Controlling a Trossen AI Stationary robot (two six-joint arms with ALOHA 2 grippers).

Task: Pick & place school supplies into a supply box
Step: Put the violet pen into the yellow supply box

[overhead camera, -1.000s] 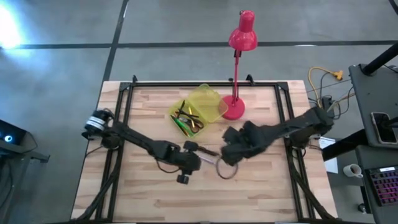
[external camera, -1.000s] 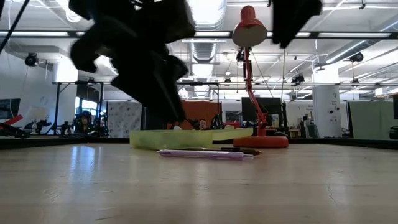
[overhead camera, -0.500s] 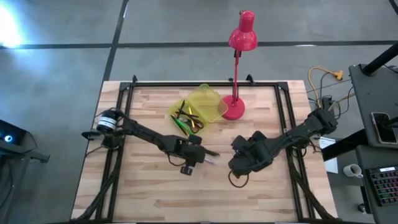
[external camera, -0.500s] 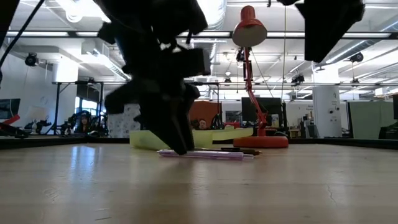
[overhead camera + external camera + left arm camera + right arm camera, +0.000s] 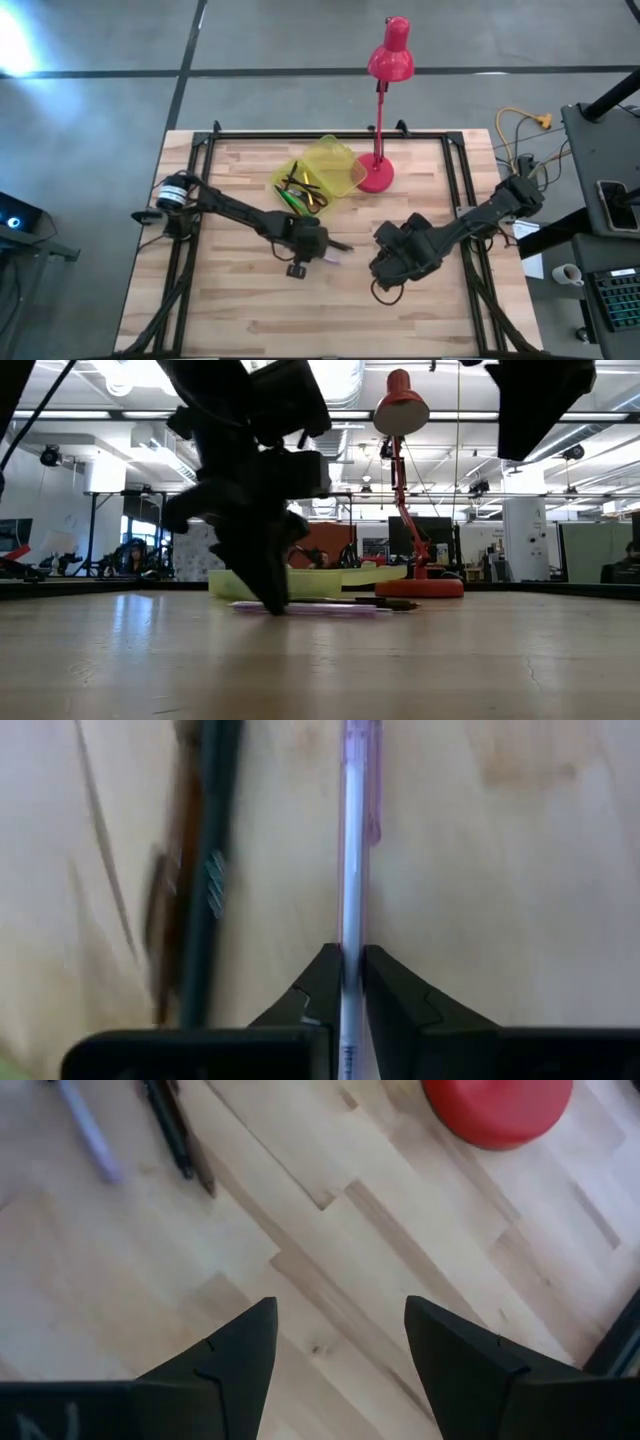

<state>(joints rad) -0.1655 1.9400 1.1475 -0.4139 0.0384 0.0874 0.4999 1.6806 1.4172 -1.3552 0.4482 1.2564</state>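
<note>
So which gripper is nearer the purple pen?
Left. The left gripper has its fingers closed on the purple pen on the table; the right gripper hangs open, off to the side.

Left arm stretches in from the bench's left edge, left gripper [image 5: 318, 247] down at mid-bench, fingers [image 5: 318, 982] pinched nearly together. Right arm reaches from the right edge, elbow bent, right gripper [image 5: 340, 1342] half open, apparently hovering above the wood.
</note>
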